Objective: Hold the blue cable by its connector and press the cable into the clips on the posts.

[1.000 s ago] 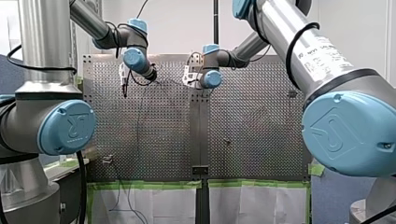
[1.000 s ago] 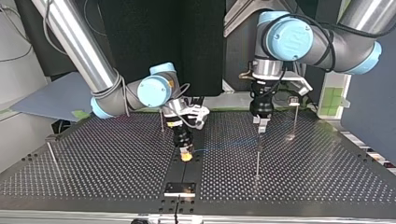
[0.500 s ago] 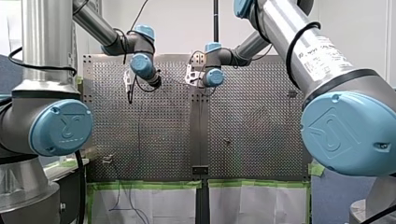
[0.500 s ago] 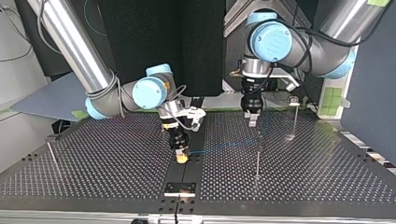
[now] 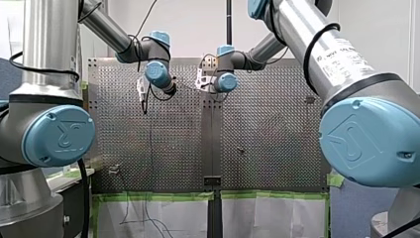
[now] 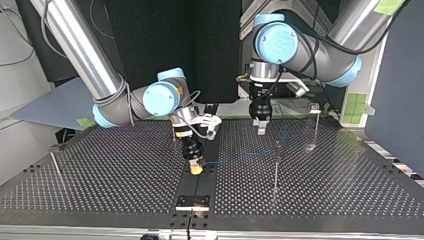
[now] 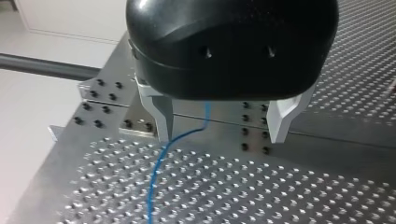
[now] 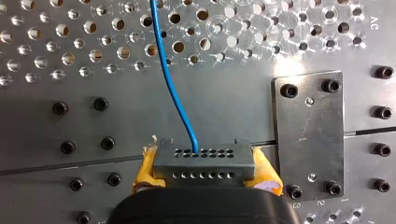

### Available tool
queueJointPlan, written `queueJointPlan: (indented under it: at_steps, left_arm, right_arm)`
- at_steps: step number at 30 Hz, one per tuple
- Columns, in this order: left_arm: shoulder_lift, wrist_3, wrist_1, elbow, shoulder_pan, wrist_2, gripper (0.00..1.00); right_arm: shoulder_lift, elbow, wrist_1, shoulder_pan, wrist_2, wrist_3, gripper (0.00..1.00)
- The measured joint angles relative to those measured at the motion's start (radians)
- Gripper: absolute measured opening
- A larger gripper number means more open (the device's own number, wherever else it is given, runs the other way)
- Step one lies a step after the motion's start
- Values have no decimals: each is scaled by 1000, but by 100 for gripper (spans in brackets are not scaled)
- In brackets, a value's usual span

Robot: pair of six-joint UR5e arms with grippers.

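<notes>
Connector point(image 8: 201, 158): clamped in my right gripper point(image 8: 204, 168); blue cable point(image 8: 170, 88) loose (my left gripper point(image 7: 220, 133) agape astride it); posts point(image 6: 275, 170) seemingly all pending.

This was a robotics lab; a perforated metal table point(image 6: 100, 185) spread beneath my right gripper point(image 6: 196, 169); a thin post point(image 6: 275, 167) stood upright near it; green tape point(image 5: 158, 196) edged paper sheets point(image 5: 163, 218) at the table's edge.

At the desk's point(image 6: 100, 185) middle, my right tool point(image 6: 196, 168) clasps the connector point(image 8: 204, 161). The cable point(image 8: 173, 88) runs toward the top view's right, between the parted fingers of my left tool point(image 7: 219, 136), behind a post point(image 6: 275, 167).
</notes>
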Motion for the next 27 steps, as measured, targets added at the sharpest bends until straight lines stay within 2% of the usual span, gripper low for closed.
queueJointPlan:
  at_steps: [13,27]
  left_arm:
    - [-66,-14,-50,111,-37,-43,100]
    - [-118,-17,-91,239,-37,-46,100]
  right_arm:
    - [0,0,0,1,-2,-3,0]
    - [1,0,0,-1,-3,-14,0]
